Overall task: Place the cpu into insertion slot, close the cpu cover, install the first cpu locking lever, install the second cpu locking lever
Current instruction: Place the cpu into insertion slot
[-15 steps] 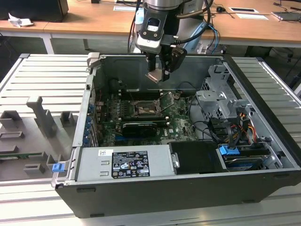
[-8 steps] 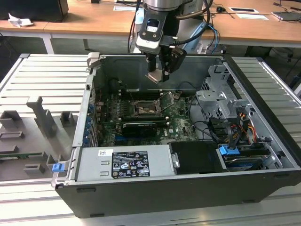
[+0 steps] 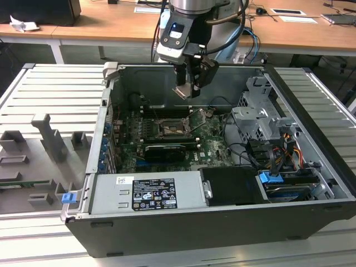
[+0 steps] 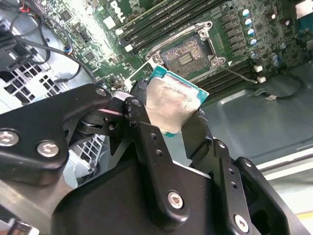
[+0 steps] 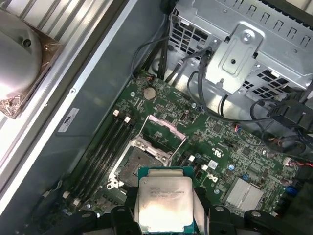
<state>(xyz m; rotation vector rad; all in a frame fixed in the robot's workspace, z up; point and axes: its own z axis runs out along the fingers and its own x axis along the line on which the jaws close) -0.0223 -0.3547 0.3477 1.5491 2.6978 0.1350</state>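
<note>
My gripper (image 3: pixel 190 88) hangs inside the open computer case, shut on the cpu (image 3: pixel 182 92). The cpu is a flat square chip with a silver-grey top (image 4: pixel 168 105) and a green rim, pinched at two opposite edges between the black fingers (image 4: pixel 142 100). In the first wrist view the cpu (image 5: pixel 164 203) hovers a short way above the insertion slot (image 5: pixel 139 164), slightly off to one side of it. The slot (image 4: pixel 188 51) is a dark square socket with a silvery rim (image 3: pixel 169 129) and lies uncovered. The cpu cover (image 5: pixel 166 126) stands tilted up at the socket's right edge in the exterior view.
Long black memory slots (image 4: pixel 161 24) run beside the socket. A black card (image 3: pixel 164 150), a silver power supply (image 3: pixel 147 192) and a metal drive cage (image 3: pixel 261 119) with loose cables crowd the case. A grey fixture (image 3: pixel 50 144) stands outside on the exterior view's left.
</note>
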